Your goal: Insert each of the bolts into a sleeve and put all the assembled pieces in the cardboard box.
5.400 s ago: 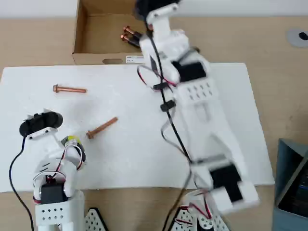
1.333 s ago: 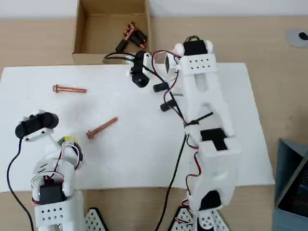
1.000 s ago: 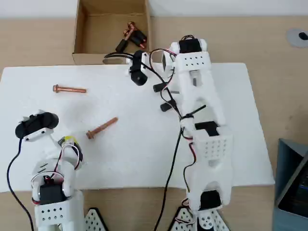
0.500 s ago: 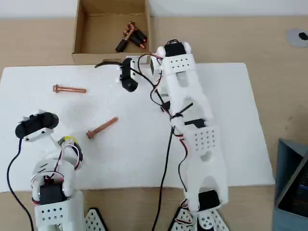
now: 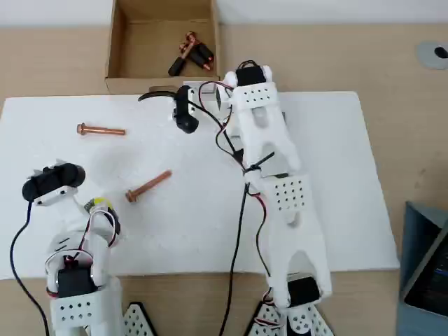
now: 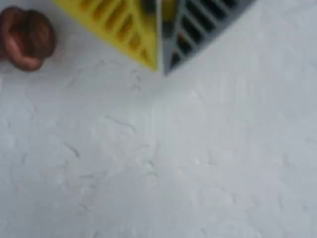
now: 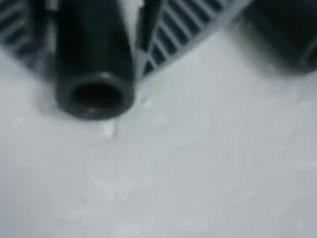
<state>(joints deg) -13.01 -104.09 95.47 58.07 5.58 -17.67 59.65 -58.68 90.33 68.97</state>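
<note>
My right gripper (image 7: 92, 59) is shut on a black sleeve (image 7: 94, 91), whose hollow end hangs just above the white mat (image 7: 198, 163). In the high view this gripper (image 5: 185, 115) is over the mat's far edge, just in front of the cardboard box (image 5: 112, 49). Assembled pieces (image 5: 190, 53) lie inside the box. Two copper bolts lie on the mat, one far left (image 5: 101, 129) and one nearer the middle (image 5: 148, 185). My left gripper (image 5: 103, 207) is shut and empty, its yellow and grey tips (image 6: 158, 62) touching beside that bolt's head (image 6: 25, 39).
Another black object (image 7: 285, 27) sits blurred on the mat close to the right gripper. The white mat (image 5: 336, 210) covers most of the table. A dark grey bin (image 5: 423, 266) stands at the right edge.
The right arm has pulled back from over the box and swung left along the mat's far edge. More pieces lie in the box than 5.4 s ago. The left arm has stayed put.
</note>
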